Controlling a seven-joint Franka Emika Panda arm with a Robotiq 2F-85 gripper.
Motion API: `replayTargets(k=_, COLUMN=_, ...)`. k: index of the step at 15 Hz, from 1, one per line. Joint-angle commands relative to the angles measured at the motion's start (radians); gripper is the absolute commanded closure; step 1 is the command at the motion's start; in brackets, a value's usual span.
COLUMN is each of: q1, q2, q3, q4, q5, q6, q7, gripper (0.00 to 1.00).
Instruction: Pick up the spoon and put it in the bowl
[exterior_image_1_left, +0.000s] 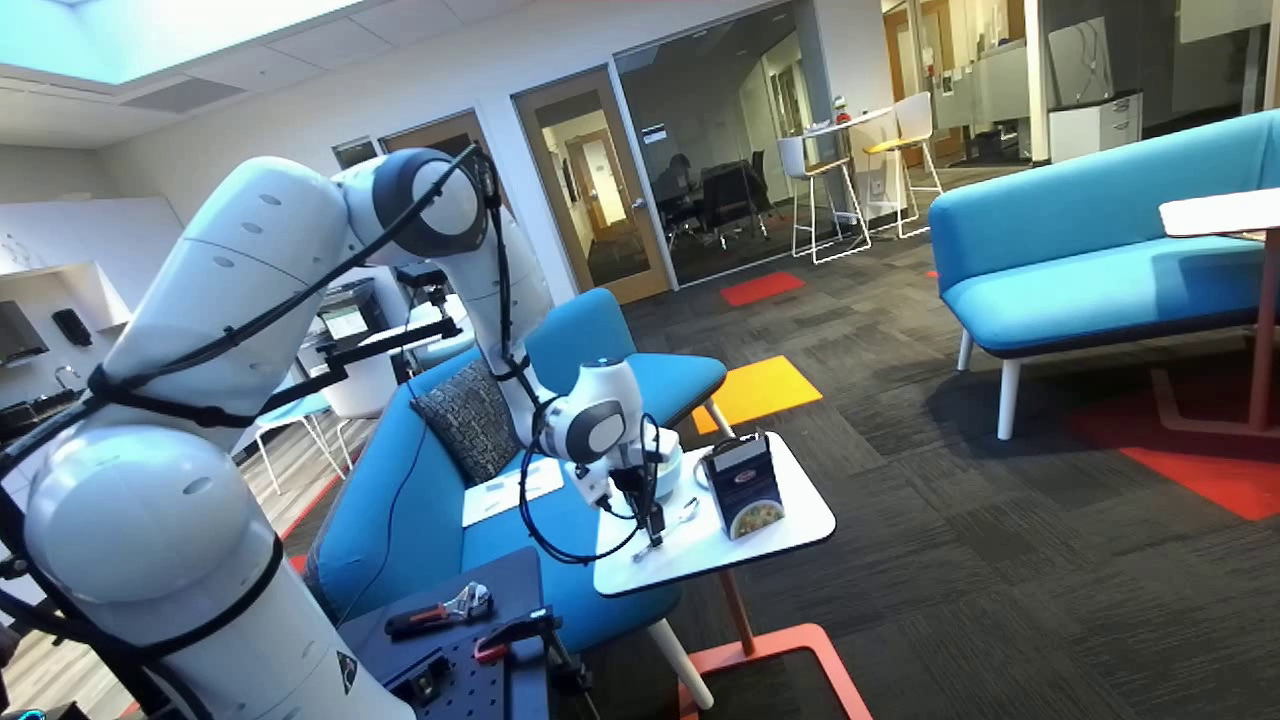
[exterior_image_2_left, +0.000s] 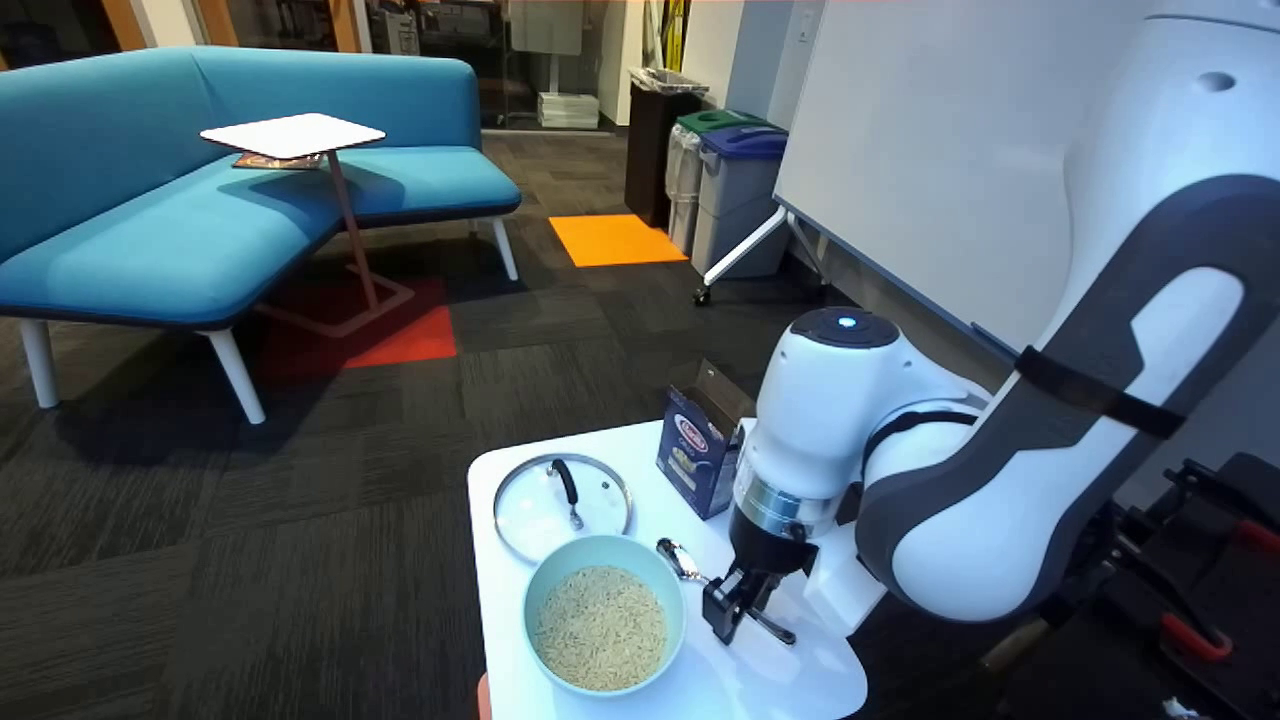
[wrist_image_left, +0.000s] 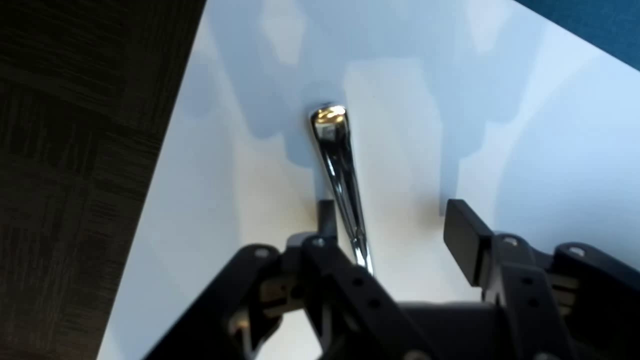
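The metal spoon (exterior_image_2_left: 680, 560) lies on the small white table, with its bowl end toward the box and its handle under my gripper. It shows in an exterior view (exterior_image_1_left: 688, 510), and its handle (wrist_image_left: 345, 175) fills the middle of the wrist view. My gripper (wrist_image_left: 390, 217) is open around the handle, close above the table; the handle is nearer the left finger. The gripper shows low over the table in both exterior views (exterior_image_1_left: 650, 530) (exterior_image_2_left: 738, 605). The round pale-green bowl (exterior_image_2_left: 600, 550) holds grains and stands beside the spoon. It is partly hidden behind my gripper in an exterior view (exterior_image_1_left: 667, 475).
A dark blue pasta box (exterior_image_1_left: 745, 490) stands open-topped on the table near the spoon's bowl end; it also shows in an exterior view (exterior_image_2_left: 693, 450). A glass lid with a black handle (exterior_image_2_left: 565, 480) lies beside the bowl. A blue sofa (exterior_image_1_left: 530, 530) borders the table (exterior_image_1_left: 640, 575).
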Motion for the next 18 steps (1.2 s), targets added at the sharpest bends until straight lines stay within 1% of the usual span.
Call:
replayTargets(k=1, q1=0.007, q2=-0.003, q3=-0.011, q4=0.008, q5=0.031, q6=-0.021, q7=0.005, gripper=0.72)
replayTargets(k=3, q1=0.001, q2=-0.004, q3=-0.01, q4=0.005, q5=0.038, q6=-0.02, q7=0.003, gripper=0.88)
replayTargets(k=5, q1=-0.005, q2=-0.007, q3=-0.01, q4=0.002, q5=0.042, q6=-0.02, q7=0.003, gripper=1.0)
replayTargets(k=7, q1=-0.003, q2=-0.018, q3=-0.015, q4=-0.002, q5=0.043, q6=-0.025, q7=0.005, gripper=1.0)
replayTargets(k=8, q1=0.002, q2=-0.025, q3=-0.02, q4=-0.006, q5=0.044, q6=-0.03, q7=0.008, gripper=0.97)
replayTargets(k=10, q1=0.015, q2=-0.061, q3=-0.032, q4=-0.034, q5=0.04, q6=-0.041, q7=0.013, gripper=0.97)
replayTargets(k=15, q1=0.042, q2=-0.206, q3=-0.058, q4=-0.128, q5=0.007, q6=-0.108, q7=0.001, gripper=0.97)
replayTargets(k=18, q1=0.03, q2=-0.289, q3=-0.046, q4=-0.164, q5=-0.03, q6=-0.154, q7=-0.023, gripper=0.97)
